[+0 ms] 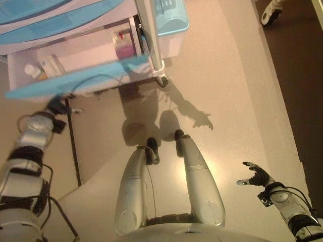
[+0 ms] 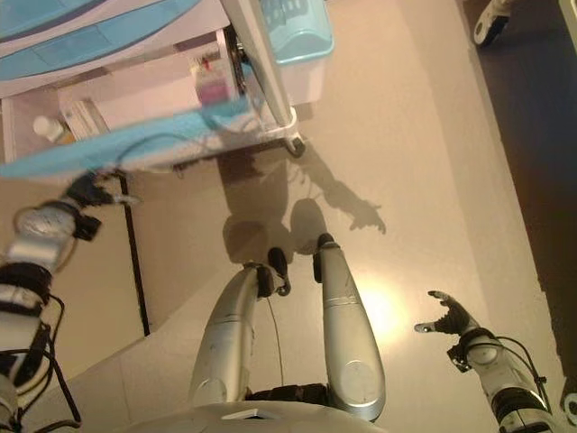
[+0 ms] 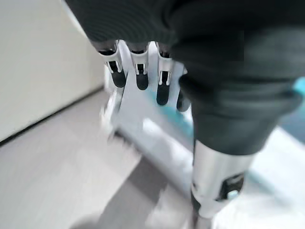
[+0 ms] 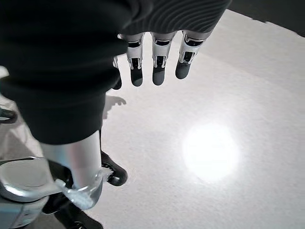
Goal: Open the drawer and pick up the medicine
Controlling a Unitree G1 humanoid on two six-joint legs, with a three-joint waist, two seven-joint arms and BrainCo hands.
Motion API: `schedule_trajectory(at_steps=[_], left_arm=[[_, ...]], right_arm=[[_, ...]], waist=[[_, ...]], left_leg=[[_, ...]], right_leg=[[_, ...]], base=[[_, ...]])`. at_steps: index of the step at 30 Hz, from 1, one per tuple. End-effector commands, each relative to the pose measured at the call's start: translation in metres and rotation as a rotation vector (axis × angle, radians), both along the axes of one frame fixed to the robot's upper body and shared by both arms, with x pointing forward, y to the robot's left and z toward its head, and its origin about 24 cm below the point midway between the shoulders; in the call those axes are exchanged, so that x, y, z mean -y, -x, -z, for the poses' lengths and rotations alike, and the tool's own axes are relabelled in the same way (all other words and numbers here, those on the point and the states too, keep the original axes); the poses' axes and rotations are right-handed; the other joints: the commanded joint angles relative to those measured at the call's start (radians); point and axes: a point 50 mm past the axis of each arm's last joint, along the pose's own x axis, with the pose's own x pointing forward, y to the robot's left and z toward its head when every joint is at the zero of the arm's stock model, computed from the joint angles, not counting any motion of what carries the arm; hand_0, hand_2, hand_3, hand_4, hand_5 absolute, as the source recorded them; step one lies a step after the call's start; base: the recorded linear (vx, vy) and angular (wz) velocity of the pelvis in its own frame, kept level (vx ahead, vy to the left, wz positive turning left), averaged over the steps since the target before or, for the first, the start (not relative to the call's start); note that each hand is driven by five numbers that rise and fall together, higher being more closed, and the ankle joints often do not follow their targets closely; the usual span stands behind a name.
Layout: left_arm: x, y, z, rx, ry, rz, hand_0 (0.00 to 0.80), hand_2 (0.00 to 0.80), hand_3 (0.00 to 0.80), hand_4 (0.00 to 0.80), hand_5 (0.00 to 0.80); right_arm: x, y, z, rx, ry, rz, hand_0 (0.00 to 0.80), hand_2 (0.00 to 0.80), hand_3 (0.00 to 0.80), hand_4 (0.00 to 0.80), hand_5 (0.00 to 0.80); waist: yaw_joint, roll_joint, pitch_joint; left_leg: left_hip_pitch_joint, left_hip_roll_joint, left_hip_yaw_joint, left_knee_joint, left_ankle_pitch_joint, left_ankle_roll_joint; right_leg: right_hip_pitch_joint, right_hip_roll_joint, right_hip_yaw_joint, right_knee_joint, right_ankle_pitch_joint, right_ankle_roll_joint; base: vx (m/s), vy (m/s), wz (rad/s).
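The cart's lower drawer (image 1: 75, 81), with a light blue front, stands pulled open. Inside lie a small white medicine bottle (image 1: 32, 70) at the left end, a flat box (image 1: 52, 65) beside it, and a pink box (image 1: 123, 43) at the right end. My left hand (image 1: 57, 106) is just below the drawer front's left end, holding nothing; in the left wrist view its fingers (image 3: 138, 71) are straight and point at the blurred drawer. My right hand (image 1: 256, 175) hangs open over the floor at the lower right, and its fingers (image 4: 157, 62) are straight in the right wrist view.
More blue-fronted drawers (image 1: 55, 20) are shut above the open one. A light blue bin (image 1: 171, 20) hangs on the cart's right side, above a caster wheel (image 1: 162, 79). A dark floor seam (image 1: 73, 146) runs below the drawer. Another caster (image 1: 270, 15) stands at the top right.
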Motion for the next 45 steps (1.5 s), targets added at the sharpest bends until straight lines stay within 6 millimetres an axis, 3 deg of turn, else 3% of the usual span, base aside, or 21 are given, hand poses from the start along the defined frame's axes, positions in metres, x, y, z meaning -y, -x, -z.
schedule_trajectory(at_steps=[1, 3, 6, 17, 21, 25, 28, 32, 35, 39, 42, 45], left_arm=[[-0.034, 0.02, -0.093, 0.5, -0.017, -0.287, 0.0, 0.0, 0.0, 0.0, 0.0], [-0.03, 0.021, -0.104, 0.621, -0.015, -0.321, 0.0, 0.0, 0.0, 0.0, 0.0], [-0.016, 0.015, -0.104, 0.68, -0.036, -0.305, 0.0, 0.0, 0.0, 0.0, 0.0], [0.011, -0.003, -0.048, 0.43, -0.063, -0.143, 0.0, 0.0, 0.0, 0.0, 0.0], [0.009, 0.009, -0.023, 0.41, -0.08, -0.132, 0.0, 0.0, 0.0, 0.0, 0.0], [0.001, 0.035, -0.009, 0.592, -0.096, -0.25, 0.0, 0.0, 0.0, 0.0, 0.0], [-0.003, 0.07, 0.029, 0.7, 0.013, -0.338, 0.0, 0.0, 0.0, 0.0, 0.0], [0.008, 0.107, 0.098, 0.613, 0.21, -0.399, 0.0, 0.0, 0.0, 0.0, 0.0], [0.02, 0.133, 0.155, 0.405, 0.411, -0.401, 0.0, 0.0, 0.0, 0.0, 0.0], [0.049, 0.182, 0.238, -0.066, 0.634, -0.355, 0.0, 0.0, 0.0, 0.0, 0.0], [0.07, 0.215, 0.275, -0.391, 0.703, -0.288, 0.0, 0.0, 0.0, 0.0, 0.0], [0.094, 0.259, 0.306, -0.681, 0.889, -0.3, 0.0, 0.0, 0.0, 0.0, 0.0]], right_arm=[[-0.004, 0.035, 0.019, -0.036, -0.016, 0.036, 0.0, 0.0, 0.0, 0.0, 0.0], [-0.01, 0.036, 0.023, -0.031, -0.018, 0.034, 0.0, 0.0, 0.0, 0.0, 0.0], [-0.015, 0.034, 0.026, -0.031, -0.021, 0.027, 0.0, 0.0, 0.0, 0.0, 0.0], [-0.024, 0.022, 0.024, -0.001, -0.023, -0.01, 0.0, 0.0, 0.0, 0.0, 0.0], [-0.026, 0.024, 0.025, -0.002, -0.032, -0.006, 0.0, 0.0, 0.0, 0.0, 0.0], [-0.032, 0.033, 0.033, -0.013, -0.05, -0.003, 0.0, 0.0, 0.0, 0.0, 0.0], [-0.041, 0.045, 0.041, -0.027, -0.076, 0.009, 0.0, 0.0, 0.0, 0.0, 0.0], [-0.05, 0.055, 0.049, -0.053, -0.102, 0.015, 0.0, 0.0, 0.0, 0.0, 0.0], [-0.053, 0.061, 0.053, -0.081, -0.113, 0.002, 0.0, 0.0, 0.0, 0.0, 0.0], [-0.054, 0.068, 0.058, -0.111, -0.156, 0.025, 0.0, 0.0, 0.0, 0.0, 0.0], [-0.058, 0.07, 0.062, -0.128, -0.192, 0.046, 0.0, 0.0, 0.0, 0.0, 0.0], [-0.062, 0.069, 0.065, -0.136, -0.2, 0.036, 0.0, 0.0, 0.0, 0.0, 0.0]], waist=[[-0.035, -0.02, -0.099], [-0.033, -0.021, -0.098], [-0.029, -0.02, -0.098], [-0.001, -0.021, -0.09], [0.024, -0.019, -0.089], [0.054, -0.019, -0.098], [0.087, -0.022, -0.117], [0.12, -0.028, -0.163], [0.136, -0.028, -0.206], [0.156, -0.025, -0.273], [0.166, -0.022, -0.313], [0.173, -0.018, -0.343]], left_leg=[[0.043, -0.046, 0.042, -0.03, -0.085, 0.054], [0.039, -0.048, 0.04, -0.028, -0.088, 0.052], [0.044, -0.056, 0.033, -0.045, -0.083, 0.048], [0.089, -0.073, 0.024, -0.142, -0.021, 0.045], [0.149, -0.078, 0.01, -0.206, 0.001, 0.038], [0.21, -0.081, -0.012, -0.269, 0.022, 0.029], [0.273, -0.085, -0.039, -0.33, 0.041, 0.018], [0.365, -0.087, -0.077, -0.42, 0.071, 0.005], [0.441, -0.084, -0.105, -0.492, 0.093, -0.006], [0.55, -0.075, -0.127, -0.578, 0.115, -0.021], [0.597, -0.071, -0.129, -0.611, 0.121, -0.027], [0.639, -0.071, -0.127, -0.637, 0.122, -0.03]], right_leg=[[0.065, 0.028, -0.004, -0.087, -0.012, 0.023], [0.063, 0.031, -0.004, -0.09, -0.012, 0.023], [0.066, 0.037, -0.003, -0.098, -0.01, 0.024], [0.1, 0.05, -0.009, -0.155, 0.031, 0.033], [0.158, 0.041, -0.023, -0.202, 0.035, 0.04], [0.227, 0.027, -0.043, -0.251, 0.031, 0.04], [0.304, 0.008, -0.071, -0.304, 0.026, 0.041], [0.413, -0.013, -0.109, -0.384, 0.027, 0.046], [0.508, -0.017, -0.135, -0.462, 0.035, 0.048], [0.642, -0.022, -0.173, -0.562, 0.044, 0.05], [0.708, -0.024, -0.187, -0.615, 0.051, 0.052], [0.764, -0.027, -0.2, -0.668, 0.064, 0.055]], base=[[0.039, 0.019, -0.07], [0.039, 0.016, -0.04], [0.036, 0.022, -0.04], [-0.01, -0.012, 0.02], [0.005, -0.084, 0.03], [0.002, -0.119, 0.11], [0.012, -0.155, 0.24], [0.023, -0.145, 0.23], [0.049, -0.138, 0.3], [0.055, -0.114, 0.29], [0.052, -0.061, 0.19], [-0.007, -0.023, 0.18]])
